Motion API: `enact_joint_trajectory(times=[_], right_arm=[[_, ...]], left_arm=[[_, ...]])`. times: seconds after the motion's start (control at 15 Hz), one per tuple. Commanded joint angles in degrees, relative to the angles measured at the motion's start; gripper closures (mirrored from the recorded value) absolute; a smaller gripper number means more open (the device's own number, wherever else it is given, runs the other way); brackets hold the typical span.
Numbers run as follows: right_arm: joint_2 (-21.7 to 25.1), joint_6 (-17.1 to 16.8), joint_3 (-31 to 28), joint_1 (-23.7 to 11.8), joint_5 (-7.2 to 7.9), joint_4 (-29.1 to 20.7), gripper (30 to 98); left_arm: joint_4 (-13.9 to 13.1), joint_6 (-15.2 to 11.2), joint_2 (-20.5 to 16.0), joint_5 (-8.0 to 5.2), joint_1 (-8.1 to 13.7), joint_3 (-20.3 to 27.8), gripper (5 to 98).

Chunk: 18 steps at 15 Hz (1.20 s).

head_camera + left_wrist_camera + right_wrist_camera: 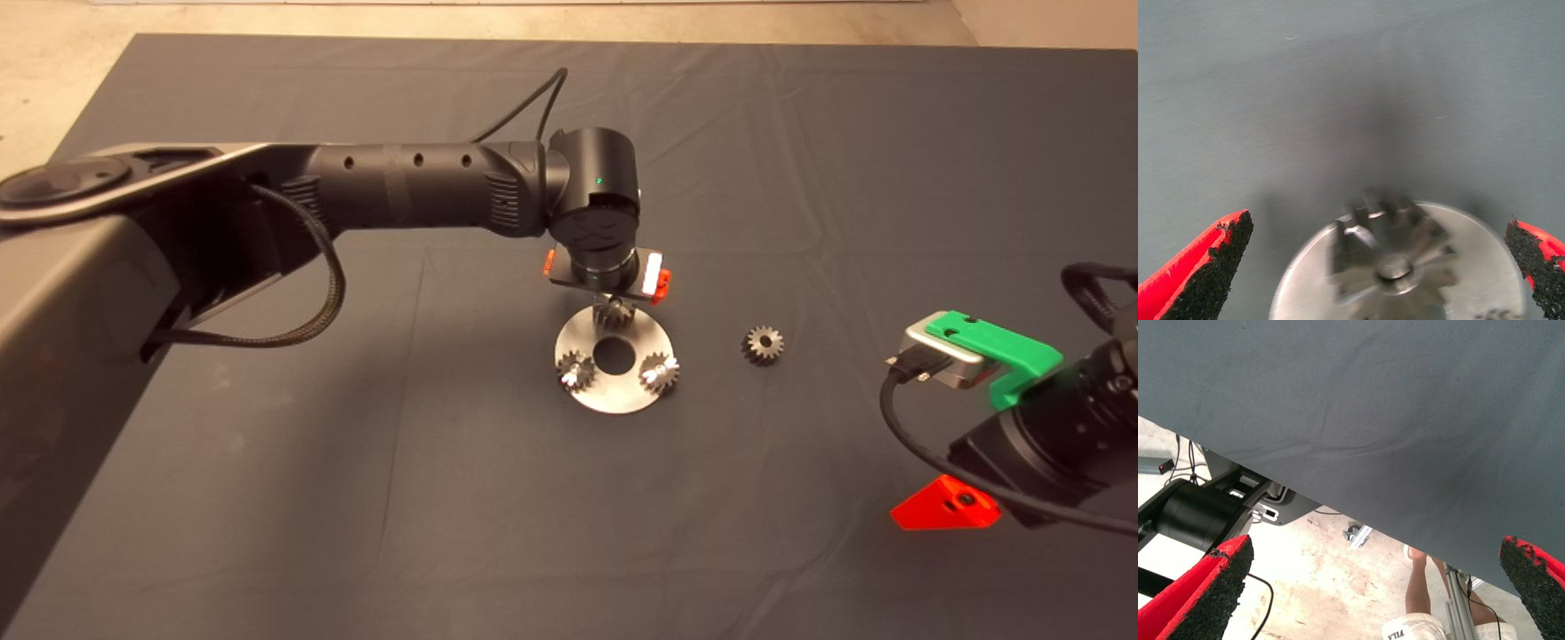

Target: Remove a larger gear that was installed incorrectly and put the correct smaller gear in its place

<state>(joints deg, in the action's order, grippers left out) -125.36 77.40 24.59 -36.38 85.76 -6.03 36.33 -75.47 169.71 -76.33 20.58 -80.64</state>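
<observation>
A round silver plate (613, 393) lies mid-mat. The larger gear (613, 314) sits on a pin at the plate's far edge, and it shows in the lower middle of the left wrist view (1391, 267) with the pin end in its centre. My left gripper (609, 298) hangs right above it, open, with its fingers (1211, 267) spread wide on either side and not touching it. The smaller gear (763, 344), dull dark grey with a dark hole, lies loose on the mat to the right of the plate. My right gripper (942, 436) waits open at the lower right.
Two shinier small gears (576, 369) (659, 372) sit on pins at the plate's near side, around its centre hole (614, 355). The right wrist view shows the mat's edge (1338, 500), the floor, a black robot base (1198, 513) and a person's leg (1418, 587).
</observation>
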Motion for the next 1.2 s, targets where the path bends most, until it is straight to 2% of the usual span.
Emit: enact_joint_trajectory(times=[0.0, 0.53, 1.13], right_arm=[[0.1, 0.2, -0.1, -1.2, 0.02, -1.9, 30.8], [0.1, 0.2, -0.1, -1.2, 0.02, -1.9, 30.8], [0.1, 0.2, -0.2, -1.2, 0.02, -1.9, 30.8]], left_arm=[[0.9, 1.2, 0.2, 0.57, -0.9, 0.3, 5.9], [1.0, 2.5, 0.2, 0.57, -1.4, 0.6, 5.9], [1.1, 3.3, 0.2, 0.4, -2.0, 0.4, 19.0]])
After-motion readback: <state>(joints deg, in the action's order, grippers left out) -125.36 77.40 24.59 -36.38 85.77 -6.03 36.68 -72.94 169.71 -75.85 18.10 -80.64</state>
